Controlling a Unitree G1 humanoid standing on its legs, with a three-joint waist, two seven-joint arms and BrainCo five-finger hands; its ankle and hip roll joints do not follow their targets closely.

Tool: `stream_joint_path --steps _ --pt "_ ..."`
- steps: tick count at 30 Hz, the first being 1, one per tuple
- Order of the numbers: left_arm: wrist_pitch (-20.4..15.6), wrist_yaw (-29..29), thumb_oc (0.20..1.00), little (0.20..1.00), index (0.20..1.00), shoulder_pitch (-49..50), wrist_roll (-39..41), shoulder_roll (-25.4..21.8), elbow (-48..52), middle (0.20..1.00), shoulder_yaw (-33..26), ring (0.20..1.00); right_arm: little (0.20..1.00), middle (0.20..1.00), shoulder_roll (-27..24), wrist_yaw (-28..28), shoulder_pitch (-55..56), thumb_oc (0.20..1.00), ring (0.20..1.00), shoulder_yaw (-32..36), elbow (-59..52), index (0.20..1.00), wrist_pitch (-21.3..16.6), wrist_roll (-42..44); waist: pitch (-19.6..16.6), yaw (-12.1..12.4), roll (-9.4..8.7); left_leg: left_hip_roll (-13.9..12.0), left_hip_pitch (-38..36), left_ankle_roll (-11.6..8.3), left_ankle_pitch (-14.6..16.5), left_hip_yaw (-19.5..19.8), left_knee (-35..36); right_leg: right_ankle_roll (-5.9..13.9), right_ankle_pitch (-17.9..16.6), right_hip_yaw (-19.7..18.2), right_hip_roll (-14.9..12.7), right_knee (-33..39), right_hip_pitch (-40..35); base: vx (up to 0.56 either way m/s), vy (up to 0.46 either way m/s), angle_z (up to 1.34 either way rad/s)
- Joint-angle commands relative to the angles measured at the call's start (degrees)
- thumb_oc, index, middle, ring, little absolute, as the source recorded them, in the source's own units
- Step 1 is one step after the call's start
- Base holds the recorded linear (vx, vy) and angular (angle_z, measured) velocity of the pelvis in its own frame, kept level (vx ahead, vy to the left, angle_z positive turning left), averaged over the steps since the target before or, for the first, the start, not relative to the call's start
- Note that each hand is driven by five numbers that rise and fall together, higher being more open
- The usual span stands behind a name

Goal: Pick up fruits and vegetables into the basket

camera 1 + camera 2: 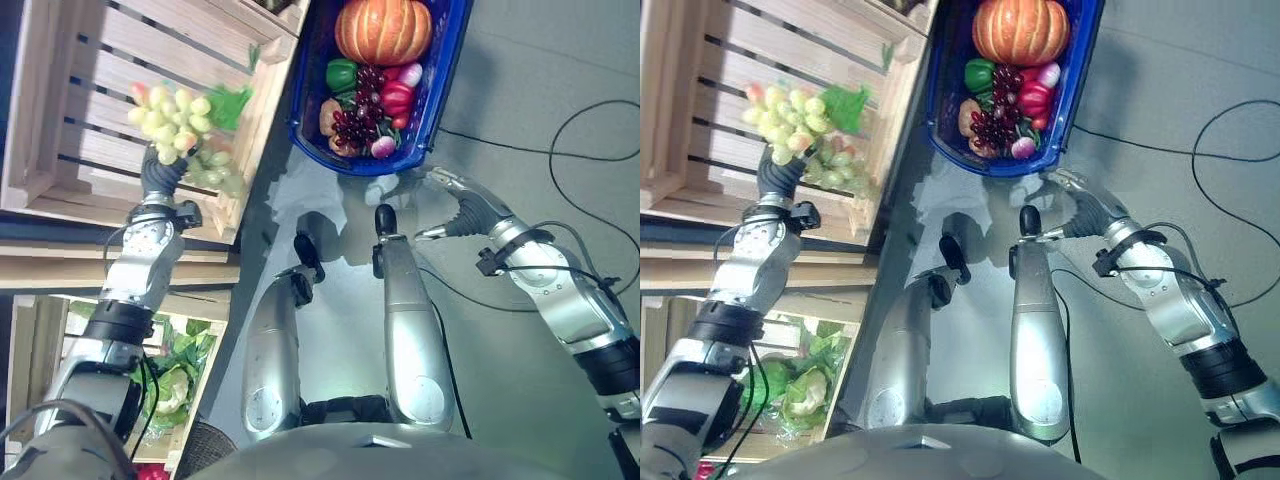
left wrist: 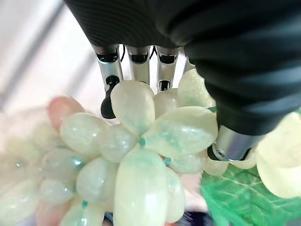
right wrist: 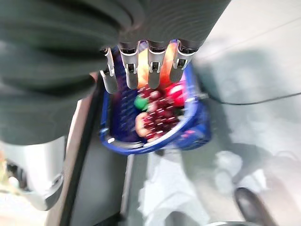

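My left hand [image 1: 160, 172] is shut on a bunch of pale green grapes [image 1: 170, 115], held above the slatted wooden crate [image 1: 60, 100]. Its fingers [image 2: 109, 70] curl behind the grapes [image 2: 136, 155] and the thumb presses from the other side. A green leaf [image 1: 231, 104] sticks out beside the bunch. The blue basket [image 1: 300, 130] stands on the floor to the right of the crate. It holds a pumpkin [image 1: 383, 30], a green pepper [image 1: 341, 73], dark red grapes [image 1: 358, 112] and a red pepper [image 1: 397, 97]. My right hand [image 1: 462, 205] hovers open by the basket's near end [image 3: 155, 141].
A second wooden crate [image 1: 30, 350] at the lower left holds leafy greens and a cabbage [image 1: 172, 385]. The first crate's wall [image 1: 262, 110] stands between the held grapes and the basket. Grey floor spreads to the right.
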State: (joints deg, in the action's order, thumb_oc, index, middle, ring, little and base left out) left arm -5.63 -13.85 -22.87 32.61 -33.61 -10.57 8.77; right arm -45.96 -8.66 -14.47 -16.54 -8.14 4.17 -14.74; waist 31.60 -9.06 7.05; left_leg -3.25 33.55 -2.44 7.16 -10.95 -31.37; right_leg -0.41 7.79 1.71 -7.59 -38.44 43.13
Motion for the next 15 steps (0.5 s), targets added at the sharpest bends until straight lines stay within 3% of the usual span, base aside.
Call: stream_joint_path --steps 1,9,15 --pt "-6.2 4.5 0.2 0.2 0.2 -0.6 -0.7 -1.3 7.4 0.2 -2.0 0.2 1.0 1.0 4.6 -0.7 -6.5 1.0 1.0 -4.0 -3.2 1.0 2.4 -2.2 -1.8 1.6 -1.21 4.4 -1.4 3.58 2.9 -2.1 2.0 1.46 4.0 1.6 1.9 2.9 -4.4 -0.1 -0.082 0.17" --pt "-9.1 12.7 0.2 0.2 0.2 -2.7 -0.8 0.7 15.8 0.2 1.9 0.2 1.0 1.0 12.1 3.8 -16.0 1.0 1.0 -12.3 1.0 1.0 9.0 1.0 -1.8 4.8 -1.35 5.5 -4.3 4.23 2.5 0.1 2.9 0.97 3.5 3.6 1.3 4.0 -8.6 -0.02 -0.078 0.13" --pt "-6.9 14.7 0.2 0.2 0.2 -5.2 -1.8 2.4 18.6 0.2 5.7 0.2 1.0 1.0 17.8 11.3 -18.9 1.0 1.0 -15.9 4.3 1.0 13.1 4.2 -1.8 6.0 -1.68 6.1 -6.3 4.61 2.6 1.2 3.4 0.98 3.2 4.5 1.2 4.6 -11.0 0.0 -0.067 0.08"
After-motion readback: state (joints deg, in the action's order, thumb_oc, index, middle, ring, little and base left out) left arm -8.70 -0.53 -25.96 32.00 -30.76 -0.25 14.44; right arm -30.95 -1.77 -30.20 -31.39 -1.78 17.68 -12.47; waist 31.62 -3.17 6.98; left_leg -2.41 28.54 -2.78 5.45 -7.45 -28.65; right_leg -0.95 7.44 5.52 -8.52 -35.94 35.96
